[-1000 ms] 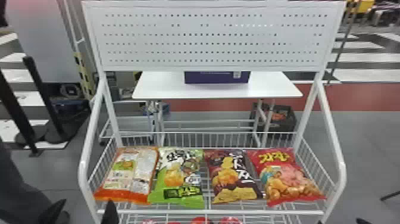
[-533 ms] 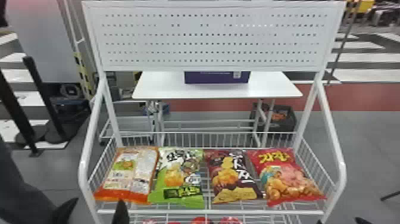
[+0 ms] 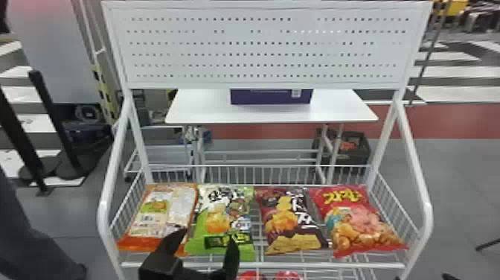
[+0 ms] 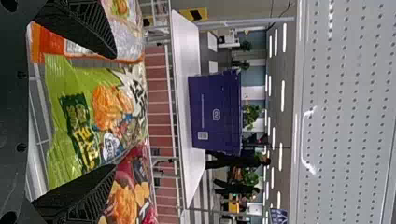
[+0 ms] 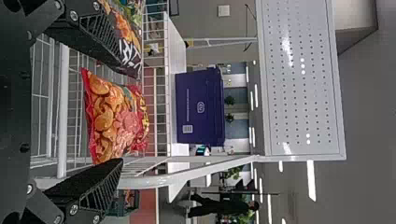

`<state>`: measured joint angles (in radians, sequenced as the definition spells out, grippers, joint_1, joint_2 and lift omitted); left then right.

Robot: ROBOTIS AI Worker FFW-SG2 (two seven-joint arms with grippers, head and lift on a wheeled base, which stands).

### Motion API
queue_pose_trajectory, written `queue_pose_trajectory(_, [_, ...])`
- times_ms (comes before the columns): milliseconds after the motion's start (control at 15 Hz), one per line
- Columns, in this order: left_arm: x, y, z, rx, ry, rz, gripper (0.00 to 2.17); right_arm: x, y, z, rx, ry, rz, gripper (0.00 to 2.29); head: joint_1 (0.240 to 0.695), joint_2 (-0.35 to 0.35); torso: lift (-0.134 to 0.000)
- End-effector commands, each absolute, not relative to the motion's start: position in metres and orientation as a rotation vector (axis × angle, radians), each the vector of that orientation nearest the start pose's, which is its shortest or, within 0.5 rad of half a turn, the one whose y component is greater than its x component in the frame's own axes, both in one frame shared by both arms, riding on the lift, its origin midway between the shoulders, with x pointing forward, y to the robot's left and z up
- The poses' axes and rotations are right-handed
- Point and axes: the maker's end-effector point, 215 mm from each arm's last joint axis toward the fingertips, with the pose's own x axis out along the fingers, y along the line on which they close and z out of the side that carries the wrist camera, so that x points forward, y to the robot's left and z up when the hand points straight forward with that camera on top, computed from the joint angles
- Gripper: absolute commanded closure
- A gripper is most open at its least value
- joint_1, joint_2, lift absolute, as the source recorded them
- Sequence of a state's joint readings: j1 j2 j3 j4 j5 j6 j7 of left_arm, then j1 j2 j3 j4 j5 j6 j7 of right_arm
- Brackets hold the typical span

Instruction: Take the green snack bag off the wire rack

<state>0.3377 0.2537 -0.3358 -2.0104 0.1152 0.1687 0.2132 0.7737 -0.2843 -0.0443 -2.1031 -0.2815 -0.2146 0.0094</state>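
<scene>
Gripper (L) [image 3: 208,235] has been brought down & fwd to green snack bag's [image 3: 219,221] front end, fingers spread, nothing held; bag still seated on wire rack [image 3: 282,265], so grasp can prob. be tried next.

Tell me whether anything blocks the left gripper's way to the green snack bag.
Nothing visible stands between the left gripper and the green snack bag. The orange bag lies beside it, partly hidden by one finger.

Black, tapering, ribbed fingers [image 5: 88,189] with round silver screws [image 5: 73,209].
</scene>
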Motion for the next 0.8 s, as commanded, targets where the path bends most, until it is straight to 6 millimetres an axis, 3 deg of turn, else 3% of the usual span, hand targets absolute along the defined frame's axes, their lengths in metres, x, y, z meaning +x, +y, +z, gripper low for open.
queue_pose_trajectory(0, [0.487,0.095,-0.368,0.061,0.156,-0.223,0.08,0.365,-0.265,-0.347,0.037,0.038,0.105,0.16,0.499,0.000,0.000])
queue_pose_trajectory(333, [0.532,0.090,-0.377,0.078,0.195,-0.220,0.09,0.369,-0.265,-0.351,0.039,0.035,0.101,0.16,0.499,0.000,0.000])
queue_pose_trajectory(533, [0.556,0.101,-0.401,0.104,0.265,-0.201,0.09,0.369,-0.264,-0.352,0.039,0.038,0.100,0.16,0.499,0.000,0.000])
queue_pose_trajectory(733, [0.569,0.110,-0.415,0.107,0.295,-0.189,0.09,0.367,-0.265,-0.354,0.036,0.042,0.100,0.16,0.499,0.000,0.000])
